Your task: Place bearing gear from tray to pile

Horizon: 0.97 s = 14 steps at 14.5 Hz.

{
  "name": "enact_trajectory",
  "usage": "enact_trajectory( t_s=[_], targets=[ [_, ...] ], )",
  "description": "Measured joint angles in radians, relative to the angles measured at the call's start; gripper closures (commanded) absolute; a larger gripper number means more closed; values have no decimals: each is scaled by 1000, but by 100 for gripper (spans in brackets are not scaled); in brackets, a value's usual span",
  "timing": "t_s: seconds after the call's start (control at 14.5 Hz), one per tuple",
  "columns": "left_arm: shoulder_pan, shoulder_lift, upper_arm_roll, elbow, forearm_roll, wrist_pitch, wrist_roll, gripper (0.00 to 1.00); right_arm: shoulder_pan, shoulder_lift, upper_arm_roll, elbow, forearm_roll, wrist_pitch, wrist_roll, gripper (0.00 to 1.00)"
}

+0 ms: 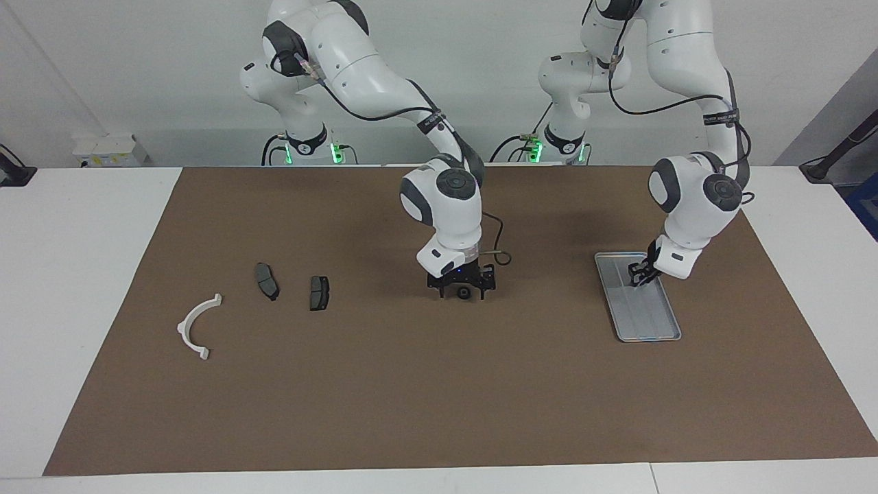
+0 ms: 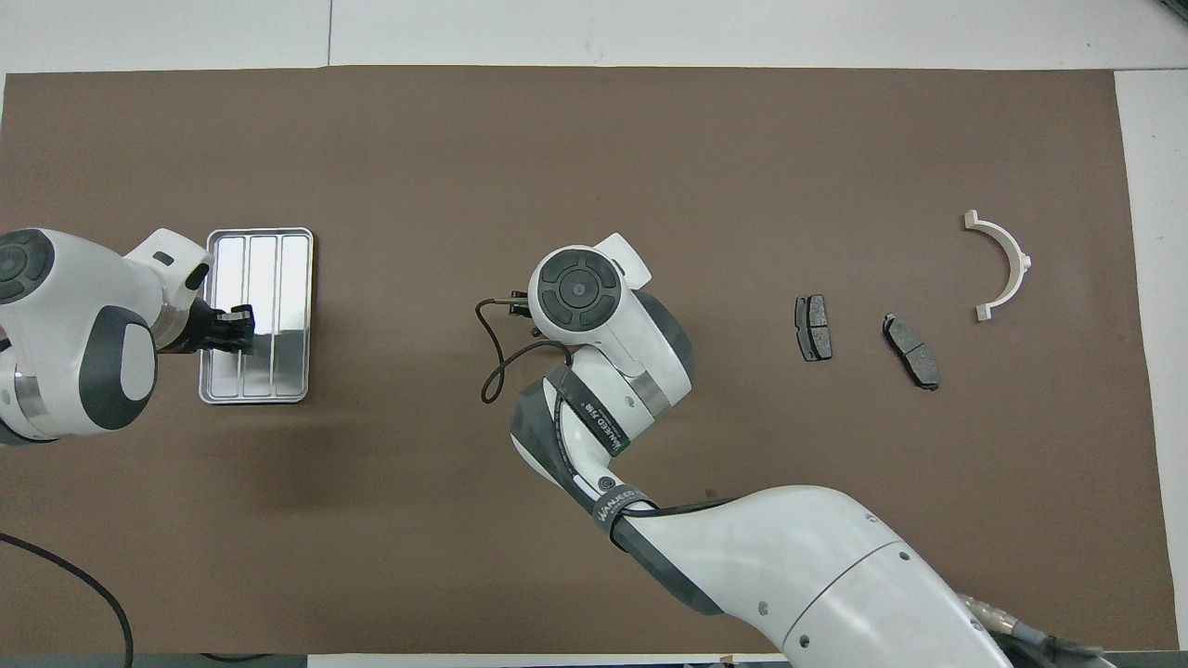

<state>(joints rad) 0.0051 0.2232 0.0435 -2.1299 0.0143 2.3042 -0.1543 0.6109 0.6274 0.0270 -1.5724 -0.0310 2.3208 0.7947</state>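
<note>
1. The bearing gear, a small dark ring, sits mid-mat between the right gripper's spread fingers.
2. The left gripper is partly open over the tray.
3. Toward the right arm's end lie two brake pads and a white bracket.

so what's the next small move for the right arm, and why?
Probably close on the bearing gear. The right gripper is down at the mat mid-table with its fingers open either side of the small dark gear, short of the pile. The left gripper is partly open over the tray, with no part seen in it.
</note>
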Motion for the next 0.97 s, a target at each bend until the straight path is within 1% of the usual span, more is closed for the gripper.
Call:
enact_trajectory(
  t_s=[0.14, 0.28, 0.34, 0.41, 0.55, 0.76, 0.83, 0.97],
  targets=[
    [0, 0, 0, 0, 0, -1, 0, 100, 0, 0, 1, -2, 1, 0, 0, 5],
    [0, 0, -1, 4, 0, -7, -13, 100, 2, 0, 3, -2, 7, 0, 0, 20],
    [-2, 0, -4, 11, 0, -18, -34, 100, 3, 0, 4, -2, 9, 0, 0, 34],
    [-6, 0, -7, 23, 0, -35, -69, 100, 4, 0, 5, -2, 10, 0, 0, 39],
    [-31, -2, -11, 53, 0, -73, -167, 100, 5, 0, 5, -2, 10, 0, 0, 59],
    [-88, -4, -17, 81, 0, -103, -328, 100, 5, -5, 4, -1, 10, 0, 0, 97],
    [-106, -3, -18, 82, 0, -106, -364, 100, 6, -10, 5, -1, 10, 0, 0, 100],
    [-135, -3, -19, 83, 0, -107, -425, 100, 7, -7, 4, -3, 10, 0, 0, 100]
  ],
)
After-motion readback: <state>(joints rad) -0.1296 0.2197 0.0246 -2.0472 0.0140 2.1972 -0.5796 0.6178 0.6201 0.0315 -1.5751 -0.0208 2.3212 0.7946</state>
